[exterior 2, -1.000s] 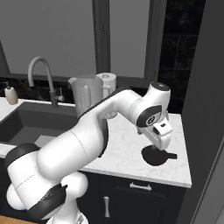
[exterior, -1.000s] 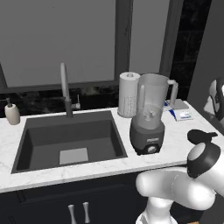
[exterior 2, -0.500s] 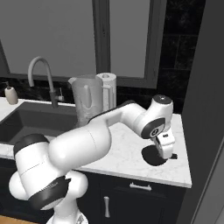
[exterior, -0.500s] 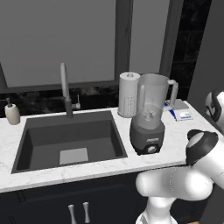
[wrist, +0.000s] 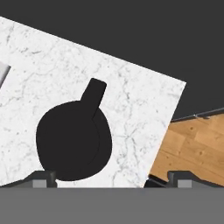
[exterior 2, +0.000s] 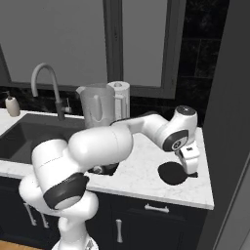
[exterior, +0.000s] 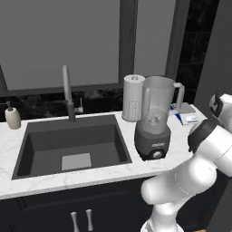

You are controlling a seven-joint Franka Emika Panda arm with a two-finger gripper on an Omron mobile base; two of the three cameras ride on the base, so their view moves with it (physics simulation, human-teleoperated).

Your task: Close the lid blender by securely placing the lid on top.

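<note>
The black lid (wrist: 73,141) lies flat on the marble counter (wrist: 131,87), its short tab (wrist: 94,92) pointing away from the hand. My gripper (wrist: 111,180) hovers just above it, open, with the lid ahead of the fingertips and off toward the left one, and nothing held. From the right base view the lid (exterior 2: 172,174) sits near the counter's front right corner, with the gripper (exterior 2: 191,169) right over its edge. The blender (exterior: 155,121) stands further left beside the sink, a dark base under a tall translucent jar (exterior 2: 96,105) whose top is uncovered.
A white paper-towel roll (exterior: 133,97) stands behind the blender. The sink (exterior: 72,145) and faucet (exterior: 67,90) are to the left, with a soap bottle (exterior: 12,118) at the far left. The counter's front edge and the wooden floor (wrist: 194,146) lie close beside the lid.
The arm has swung and the hand has come down closer over the lid. The lid and the blender have stayed where they were.
</note>
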